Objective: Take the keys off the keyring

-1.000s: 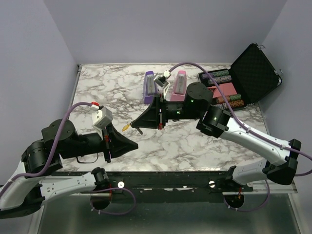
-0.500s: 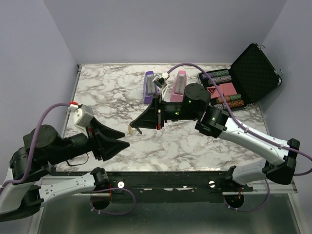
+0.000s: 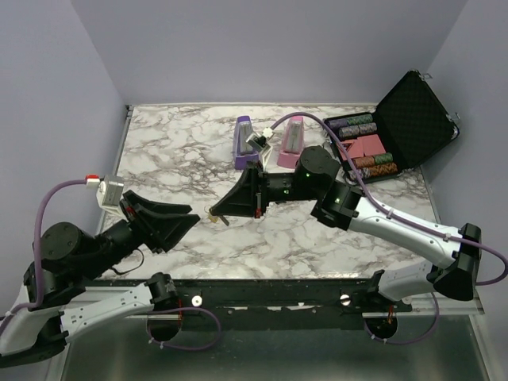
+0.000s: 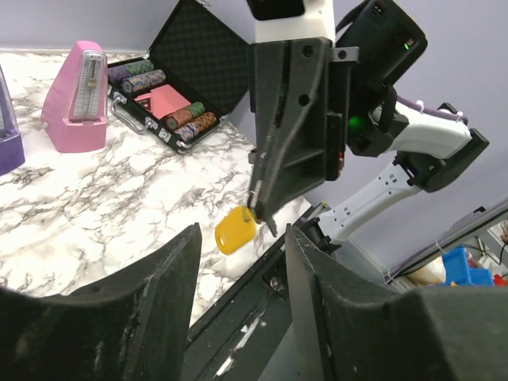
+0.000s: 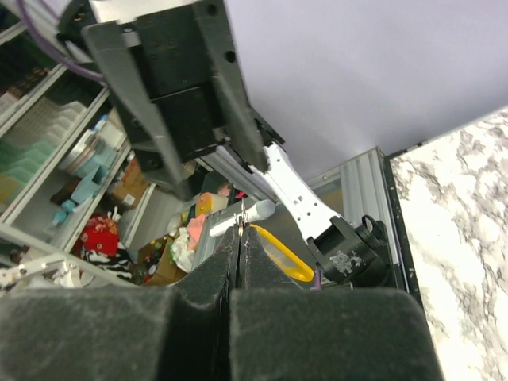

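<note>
1. While the right gripper (image 4: 258,205) is closed tight on the keys (image 4: 236,231), their bright yellow part hangs just below its fingertips. It is in the air over the marble worktop (image 3: 159,151), near the front edge.
2. From the right wrist view, a thin metal piece pokes out between the pressed-together fingers, and the yellow part curves away beside it.
3. The keyring itself shows from overhead as a small thin loop by the yellow part.
4. The left gripper (image 3: 182,228) stands about half open and holds nothing. It points at the keys from the left.
5. Seen from overhead, the left gripper's tips are near the keys but apart from them.
6. At the back of the worktop a purple metronome (image 3: 240,139) and a pink metronome (image 3: 289,143) stand upright side by side.
7. To their right lies an open black case (image 3: 413,119) with rows of poker chips (image 3: 361,125) in it.
</note>
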You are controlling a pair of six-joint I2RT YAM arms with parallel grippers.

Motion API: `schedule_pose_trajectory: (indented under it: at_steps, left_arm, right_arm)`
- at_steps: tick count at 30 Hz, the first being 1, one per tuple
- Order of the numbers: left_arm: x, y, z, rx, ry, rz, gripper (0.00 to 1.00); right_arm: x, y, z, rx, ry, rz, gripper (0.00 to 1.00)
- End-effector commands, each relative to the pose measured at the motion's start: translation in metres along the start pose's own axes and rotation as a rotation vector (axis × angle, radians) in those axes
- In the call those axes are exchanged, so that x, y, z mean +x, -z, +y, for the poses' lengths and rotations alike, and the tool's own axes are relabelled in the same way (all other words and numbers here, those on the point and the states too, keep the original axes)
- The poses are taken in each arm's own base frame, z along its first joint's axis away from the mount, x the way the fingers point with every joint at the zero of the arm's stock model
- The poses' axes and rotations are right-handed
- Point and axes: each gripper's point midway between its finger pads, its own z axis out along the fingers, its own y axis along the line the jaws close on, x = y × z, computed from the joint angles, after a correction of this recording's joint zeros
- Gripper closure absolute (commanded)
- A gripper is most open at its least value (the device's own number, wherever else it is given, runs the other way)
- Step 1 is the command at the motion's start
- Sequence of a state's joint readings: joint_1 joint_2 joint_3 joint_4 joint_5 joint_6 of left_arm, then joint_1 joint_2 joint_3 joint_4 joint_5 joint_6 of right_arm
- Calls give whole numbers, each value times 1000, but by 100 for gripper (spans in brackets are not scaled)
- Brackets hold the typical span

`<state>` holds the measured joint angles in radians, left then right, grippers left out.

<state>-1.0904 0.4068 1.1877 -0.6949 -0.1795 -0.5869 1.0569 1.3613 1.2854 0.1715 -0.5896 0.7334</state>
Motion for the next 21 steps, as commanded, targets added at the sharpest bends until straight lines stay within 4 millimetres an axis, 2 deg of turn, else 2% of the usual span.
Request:
schedule_pose_trajectory:
  at_steps: [1, 8, 21]
  left_arm:
    - [-15, -3, -1, 21, 65, -130, 48]
    - [-18, -4, -15, 139, 81, -205, 49]
    - [3, -10, -15, 172, 103, -158, 56]
  right_arm:
    - [0, 5, 29, -171, 54, -15, 99]
    - [6, 11, 32, -210, 48, -43, 99]
    - [-3, 8, 38, -266, 21, -98, 99]
